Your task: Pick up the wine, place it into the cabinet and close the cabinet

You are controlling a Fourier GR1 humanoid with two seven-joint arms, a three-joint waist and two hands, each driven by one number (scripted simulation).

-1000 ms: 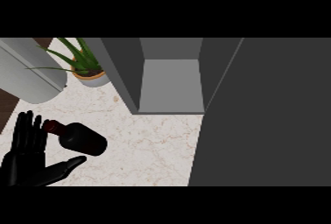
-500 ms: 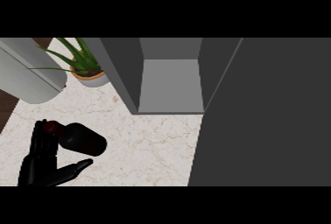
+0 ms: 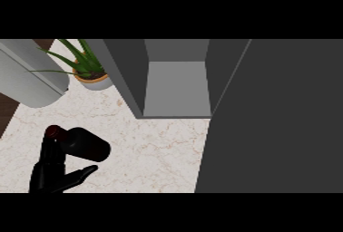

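While the cabinet [image 3: 175, 88] gapes open at the worktop's [image 3: 157, 156] back edge, its dark door [image 3: 281, 118] blocks the whole right side; bare marble btwn cabinet & bottle. Wine [image 3: 85, 144], dark w/ reddish neck, sits near the left edge, toward the front. Left hand [image 3: 47, 179]: fingers [image 3: 48, 149] straight alongside the neck, touching it, thumb spread wide below the body.

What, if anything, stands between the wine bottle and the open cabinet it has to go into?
Nothing visible. Only counter lies between the wine bottle and the open cabinet. The potted plant sits left of the cabinet, off that path, and the cabinet door hangs open on the right.
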